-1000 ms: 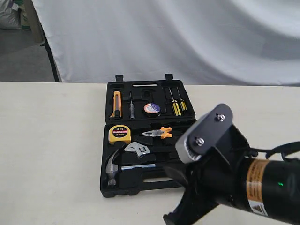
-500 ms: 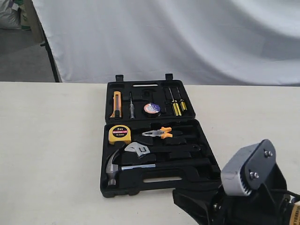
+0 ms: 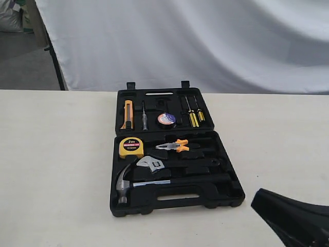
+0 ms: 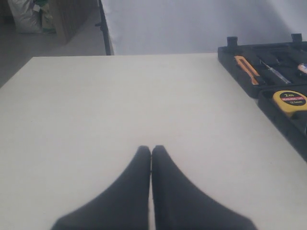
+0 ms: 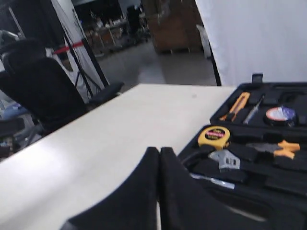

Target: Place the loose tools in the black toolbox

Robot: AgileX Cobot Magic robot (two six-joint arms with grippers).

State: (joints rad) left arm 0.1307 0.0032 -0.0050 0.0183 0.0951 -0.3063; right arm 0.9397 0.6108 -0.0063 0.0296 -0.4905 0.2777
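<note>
Firstly, exterior view: black toolbox point(image 3: 172, 205) lies open on table point(image 3: 51, 154); hammer point(image 3: 123, 184) and wrench point(image 3: 150, 164) sit in front half's recesses, tape roll point(image 3: 166, 119) in rear half.
Left wrist view: left gripper point(image 4: 151, 149) fingers pressed together, above table.
Right wrist view: right gripper point(image 5: 159, 151) fingers pressed together, near the black toolbox.

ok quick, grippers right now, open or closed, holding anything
left gripper: closed, holding nothing
right gripper: closed, holding nothing
</note>
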